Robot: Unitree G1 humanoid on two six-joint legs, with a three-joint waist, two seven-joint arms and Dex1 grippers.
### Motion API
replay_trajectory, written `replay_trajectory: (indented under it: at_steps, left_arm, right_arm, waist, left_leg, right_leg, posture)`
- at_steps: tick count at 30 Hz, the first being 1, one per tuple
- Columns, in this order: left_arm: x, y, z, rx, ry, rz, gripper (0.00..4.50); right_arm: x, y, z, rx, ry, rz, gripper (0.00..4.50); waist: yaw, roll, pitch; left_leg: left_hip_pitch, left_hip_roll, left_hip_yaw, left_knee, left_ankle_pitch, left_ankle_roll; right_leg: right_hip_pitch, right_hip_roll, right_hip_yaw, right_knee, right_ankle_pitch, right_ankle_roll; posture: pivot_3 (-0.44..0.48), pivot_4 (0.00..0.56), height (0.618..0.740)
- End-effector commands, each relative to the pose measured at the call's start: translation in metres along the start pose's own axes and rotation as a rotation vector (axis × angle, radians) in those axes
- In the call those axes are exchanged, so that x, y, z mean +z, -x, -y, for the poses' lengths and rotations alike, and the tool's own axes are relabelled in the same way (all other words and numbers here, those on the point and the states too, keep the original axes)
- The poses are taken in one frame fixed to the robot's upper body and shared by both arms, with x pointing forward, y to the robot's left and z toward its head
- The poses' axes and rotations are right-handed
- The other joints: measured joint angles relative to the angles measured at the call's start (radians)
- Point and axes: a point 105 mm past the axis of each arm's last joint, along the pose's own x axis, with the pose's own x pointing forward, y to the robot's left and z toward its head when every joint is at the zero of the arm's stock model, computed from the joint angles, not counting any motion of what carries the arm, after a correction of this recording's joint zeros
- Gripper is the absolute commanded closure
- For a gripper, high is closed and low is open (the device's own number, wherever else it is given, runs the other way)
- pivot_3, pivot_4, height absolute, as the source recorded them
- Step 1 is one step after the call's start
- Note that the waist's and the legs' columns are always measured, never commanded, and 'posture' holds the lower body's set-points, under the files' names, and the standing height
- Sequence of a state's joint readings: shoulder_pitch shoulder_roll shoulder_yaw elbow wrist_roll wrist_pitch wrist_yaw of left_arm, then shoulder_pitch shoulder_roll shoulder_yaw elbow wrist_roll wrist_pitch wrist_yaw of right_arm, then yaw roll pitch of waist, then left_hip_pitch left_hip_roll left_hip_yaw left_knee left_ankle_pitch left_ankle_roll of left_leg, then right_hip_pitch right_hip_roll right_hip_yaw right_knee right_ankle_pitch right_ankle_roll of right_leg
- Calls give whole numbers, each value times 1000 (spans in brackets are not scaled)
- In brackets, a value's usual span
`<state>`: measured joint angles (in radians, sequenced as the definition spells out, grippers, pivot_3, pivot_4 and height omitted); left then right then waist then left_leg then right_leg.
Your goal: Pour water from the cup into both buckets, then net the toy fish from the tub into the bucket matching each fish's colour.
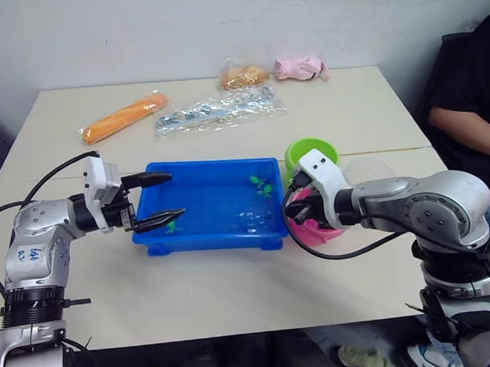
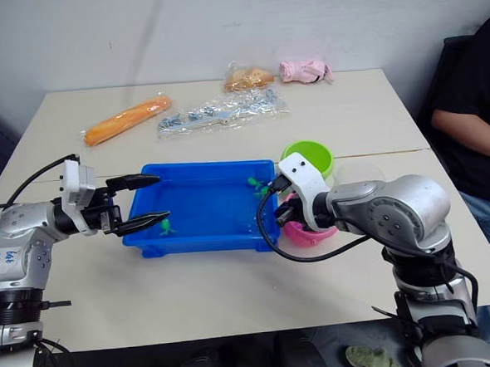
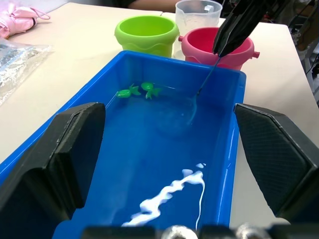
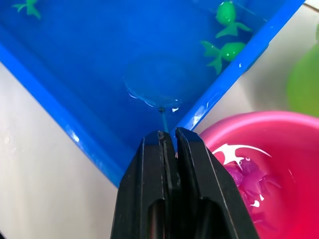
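The right gripper (image 4: 167,149) had its two black fingers clenched on the thin handle of the net (image 4: 152,82), whose round hoop lay dipped in the water of the blue tub (image 1: 161,238), at the centre of the left eye frame. The hoop looked empty, though its mesh was faint against the blue and hard to read. Just beyond it, toward the tub's upper right corner, two green fish (image 4: 227,35) floated side by side, and a third green fish (image 1: 172,228) sat near the tub's left wall.

In the lower right of the right wrist view the pink bucket (image 4: 294,149) held water and at least two magenta fish (image 4: 246,177). The lime green bucket (image 1: 311,154) stood just behind it, and from these angles I could not tell what it held. The clear cup (image 3: 198,14) stood upright beside both buckets, apparently empty.

At the left of the frame the left gripper (image 1: 154,200) was spread wide, grasping nothing, its fingers straddling the tub's left end.

By my judgement the pouring was done and the pink fish were sorted, since none showed in the tub. Left to do: net the three green fish into the green bucket.
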<state>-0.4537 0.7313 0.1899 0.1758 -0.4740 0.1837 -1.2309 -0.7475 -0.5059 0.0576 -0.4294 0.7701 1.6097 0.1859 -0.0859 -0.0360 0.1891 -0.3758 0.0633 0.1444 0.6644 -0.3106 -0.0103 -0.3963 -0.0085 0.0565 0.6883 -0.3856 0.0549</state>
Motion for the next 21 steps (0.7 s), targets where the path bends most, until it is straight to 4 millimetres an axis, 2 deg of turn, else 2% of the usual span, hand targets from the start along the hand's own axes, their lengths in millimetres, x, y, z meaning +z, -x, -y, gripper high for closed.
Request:
replay_trajectory:
  at_steps: [1, 8, 21]
  left_arm:
    - [8, 3, -2, 16, -40, 17, 58]
    - [8, 1, 1, 20, -38, 32, 58]
    - [8, -4, 1, 23, -37, 52, 58]
  right_arm:
    - [8, 7, 16, -114, 6, 25, 4500]
    - [17, 7, 24, -198, 49, 29, 4500]
    - [16, 4, 32, -268, 111, -2, 4500]
  waist:
    - [0, 0, 0]
    - [3, 0, 0]
    - [4, 0, 0]
  left_leg:
    - [0, 0, 0, 0, 0, 0]
    - [0, 0, 0, 0, 0, 0]
    - [-1, -1, 0, 0, 0, 0]
  right_leg:
    - [0, 0, 0, 0, 0, 0]
    - [0, 0, 0, -1, 0, 0]
    - [0, -1, 0, -1, 0, 0]
  posture:
    - [0, 150, 740]
    - [0, 150, 740]
    - [0, 150, 740]
